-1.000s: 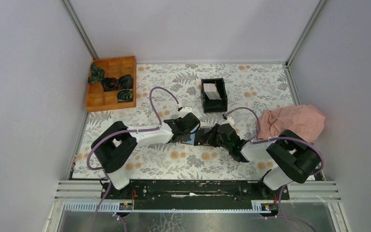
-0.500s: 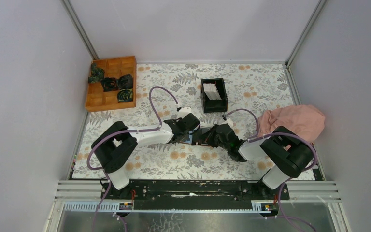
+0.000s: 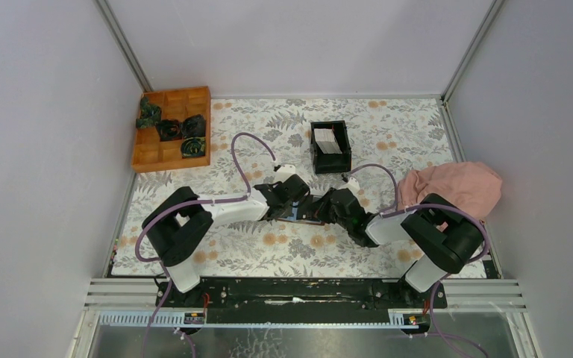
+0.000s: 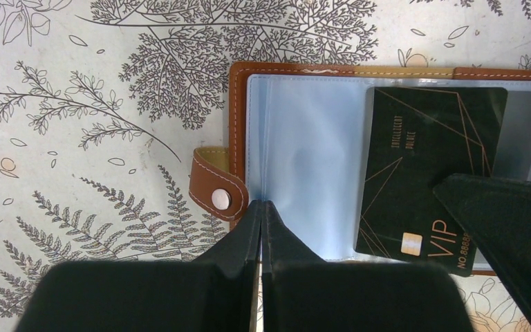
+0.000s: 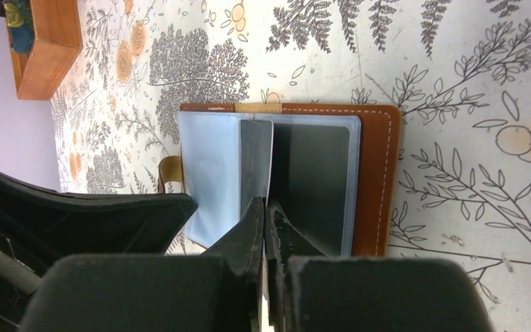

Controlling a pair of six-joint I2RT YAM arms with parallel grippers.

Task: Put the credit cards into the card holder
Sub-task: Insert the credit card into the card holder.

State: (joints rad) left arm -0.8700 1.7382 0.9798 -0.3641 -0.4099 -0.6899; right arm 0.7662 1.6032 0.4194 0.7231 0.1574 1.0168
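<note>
the reddish-brown leather card holder (image 4: 304, 159) lies opened flat on the pale floral table cover (image 4: 76, 104), between the two arms where their wrists meet. its clear plastic sleeves face up and its snap tab (image 4: 216, 194) sticks out at one side. the left gripper (image 4: 261, 211) has its black fingers pressed together with no gap. the tips touch the near edge of the sleeves, just beside the tab. whether a sleeve leaf is caught between them cannot be told.

a black card (image 4: 422, 159) with thin gold lines and the word vip lies slightly skewed over the other half of the holder. whether it sits inside a sleeve or on top cannot be told. the right gripper (image 5: 266, 207) is clamped narrow on that card's near edge, and one finger covers a corner of it in the left wrist view.

beyond the holder stands a black square box (image 3: 330, 165) holding a stack of white cards (image 3: 327, 140), apart from both grippers. an orange wooden compartment tray (image 3: 166, 160) sits at the far left and a crumpled pink cloth (image 3: 455, 186) at the right.
</note>
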